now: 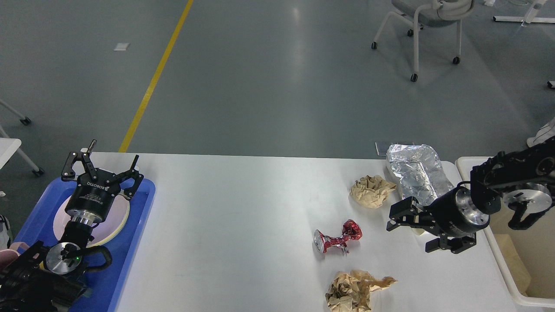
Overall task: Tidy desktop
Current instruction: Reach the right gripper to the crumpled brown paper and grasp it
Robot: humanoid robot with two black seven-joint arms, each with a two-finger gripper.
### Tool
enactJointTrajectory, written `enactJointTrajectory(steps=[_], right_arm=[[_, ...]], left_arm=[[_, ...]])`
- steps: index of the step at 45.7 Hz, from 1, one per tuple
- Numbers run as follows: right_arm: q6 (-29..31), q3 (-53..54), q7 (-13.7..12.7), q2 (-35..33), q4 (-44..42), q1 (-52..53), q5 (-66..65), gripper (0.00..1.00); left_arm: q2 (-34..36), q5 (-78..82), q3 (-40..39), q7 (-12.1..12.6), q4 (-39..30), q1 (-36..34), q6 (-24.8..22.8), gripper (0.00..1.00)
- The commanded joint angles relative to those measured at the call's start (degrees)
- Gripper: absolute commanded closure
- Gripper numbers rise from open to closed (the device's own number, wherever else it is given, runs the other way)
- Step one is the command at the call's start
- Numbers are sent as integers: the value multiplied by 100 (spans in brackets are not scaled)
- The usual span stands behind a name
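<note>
The white desktop [243, 216] carries litter on its right half: a crushed red can [338, 239], a crumpled brown paper ball [370, 190], a second brown wad [353, 290] at the front edge and a crinkled foil wrapper [416, 173]. My right gripper [392, 220] hangs low over the desktop, right of the can. Only a sliver of a white paper cup [417, 232] shows under it. Its fingers are seen side-on and dark. My left gripper [102, 162] stands open above the blue tray [138, 225], holding nothing.
A white plate [117, 225] lies in the blue tray at the left edge. A cream-white bin [503, 268] stands off the desktop's right edge. An office chair [427, 17] is on the floor beyond, and a yellow floor line [156, 78] runs at the far left.
</note>
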Motion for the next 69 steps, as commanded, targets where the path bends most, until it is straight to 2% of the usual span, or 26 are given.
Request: enactJointTrajectory(steps=[1,15,24,51,67,69], right_arm=[[-30,135,0,78,-24,-412,14,0],[-179,697,0,148,-138,-1177,611,0],[-496,847,-9,587,-525,-1599,629,0],[-504,1365,0,1106,-1052,-2540,778,0],[-513,1761,17,1554,-1413,-3023,1340,0],[-548,1779,44,1572,-1422,-3050,1402,2]], left_arm=[[0,0,0,9,-1,0,0,2],[0,0,0,9,-1,0,-9,2],[0,0,0,9,-1,0,-9,2],[0,0,0,9,-1,0,-9,2],[0,0,0,9,-1,0,-9,2],[0,9,0,9,-1,0,-9,2]])
